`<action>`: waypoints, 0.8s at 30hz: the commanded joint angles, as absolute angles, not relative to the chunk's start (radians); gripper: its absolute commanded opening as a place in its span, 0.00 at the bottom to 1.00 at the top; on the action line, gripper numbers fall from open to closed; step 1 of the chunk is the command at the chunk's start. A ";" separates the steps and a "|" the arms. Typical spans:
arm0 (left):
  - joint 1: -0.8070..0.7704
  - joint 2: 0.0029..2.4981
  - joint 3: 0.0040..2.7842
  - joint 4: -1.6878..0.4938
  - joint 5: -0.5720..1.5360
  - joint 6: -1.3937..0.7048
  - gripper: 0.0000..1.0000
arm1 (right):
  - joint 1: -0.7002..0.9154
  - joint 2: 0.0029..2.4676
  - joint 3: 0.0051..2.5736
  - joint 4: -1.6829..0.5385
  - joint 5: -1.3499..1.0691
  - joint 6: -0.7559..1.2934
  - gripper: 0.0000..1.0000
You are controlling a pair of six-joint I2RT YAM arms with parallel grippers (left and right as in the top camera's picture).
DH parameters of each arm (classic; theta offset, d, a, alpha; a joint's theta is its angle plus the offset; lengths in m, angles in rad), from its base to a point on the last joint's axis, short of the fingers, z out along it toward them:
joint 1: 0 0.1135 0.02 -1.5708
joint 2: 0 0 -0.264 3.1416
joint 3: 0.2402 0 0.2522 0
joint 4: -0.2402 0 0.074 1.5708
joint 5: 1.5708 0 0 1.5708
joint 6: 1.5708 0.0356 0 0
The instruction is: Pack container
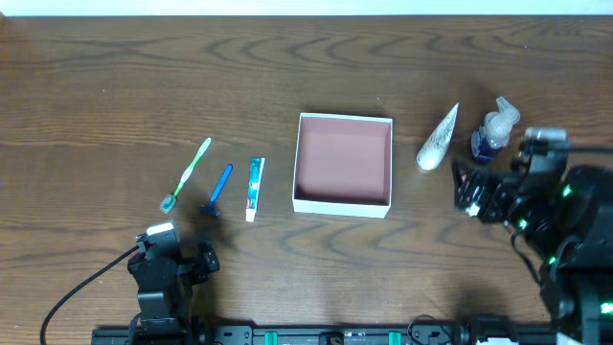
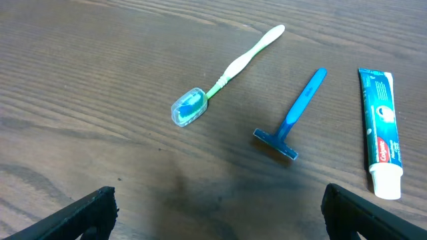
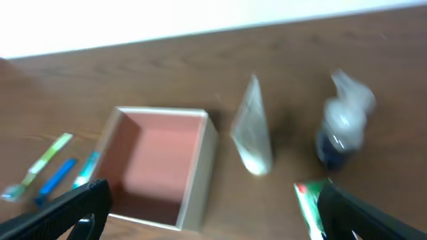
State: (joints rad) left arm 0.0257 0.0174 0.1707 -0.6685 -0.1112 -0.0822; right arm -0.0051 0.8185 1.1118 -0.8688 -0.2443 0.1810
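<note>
**Toiletries laid out either side of an empty container, both grippers unladen**

Left gripper (image 2: pixel 213 217): fingers spread wide, nothing between them. It hangs low near the front edge of the table, wrist camera looking down on the left-hand group, a pose that suits choosing among those items.

Right gripper (image 3: pixel 210 213): fingers likewise set far apart, nothing held. It sits at the right of the table, aimed toward the right-hand items and the box beyond them. The right wrist view is blurred, so fine detail there is unreliable.

Toothbrush (image 2: pixel 223 77): green and white, its head under a clear blue cap, lying diagonally, farthest left.

Razor (image 2: pixel 293 117): blue, disposable, head toward the near edge, just beside the toothbrush but apart from it.

Toothpaste tube (image 2: pixel 381 130): teal with white cap, lying flat, nearest the box of the three.

Container (image 1: pixel 297 168): square, white-walled, pinkish floor, at table centre, open side up and holding nothing. Its central place puts it within reach of either arm, likely so each can load from its own side.

White tube (image 1: pixel 439 139): tapered, standing upright on its cap just right of the container.

Pump bottle (image 1: pixel 490 132): dark blue with clear top, upright, beside the white tube.

Green packet (image 3: pixel 312 203): partly seen close to the right gripper; identity uncertain.

Packing judged not yet begun.
</note>
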 commanded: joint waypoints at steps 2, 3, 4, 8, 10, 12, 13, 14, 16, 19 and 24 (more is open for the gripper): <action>0.031 0.011 0.159 -0.664 -0.115 -0.091 0.98 | -0.006 0.945 1.262 -0.914 -0.253 0.169 0.99; 0.031 0.011 0.159 -0.664 -0.115 -0.091 0.98 | -0.006 0.986 1.295 -0.941 -0.222 0.178 0.99; 0.031 0.011 0.159 -0.664 -0.115 -0.091 0.98 | -0.006 1.024 1.324 -0.967 -0.201 0.190 0.99; 0.031 0.011 0.159 -0.664 -0.115 -0.091 0.98 | 0.001 1.204 1.425 -1.046 -0.191 0.213 0.99; 0.031 0.011 0.159 -0.664 -0.115 -0.091 0.98 | 0.014 1.287 1.453 -1.053 -0.183 0.213 0.99; 0.031 0.011 0.159 -0.664 -0.115 -0.091 0.98 | 0.028 1.363 1.469 -1.041 -0.143 0.240 0.99; 0.031 0.011 0.159 -0.664 -0.115 -0.091 0.98 | 0.034 1.392 1.472 -1.034 -0.116 0.253 0.99; 0.031 0.011 0.159 -0.664 -0.115 -0.091 0.98 | 0.039 1.422 1.472 -1.023 -0.086 0.269 0.99; 0.031 0.011 0.159 -0.664 -0.115 -0.091 0.98 | 0.048 1.471 1.472 -1.007 -0.059 0.277 0.99; 0.031 0.011 0.159 -0.664 -0.115 -0.091 0.98 | 0.066 1.538 1.472 -0.997 -0.046 0.292 0.95; 0.031 0.011 0.159 -0.664 -0.115 -0.091 0.98 | 0.084 1.629 1.472 -0.994 0.021 0.357 0.62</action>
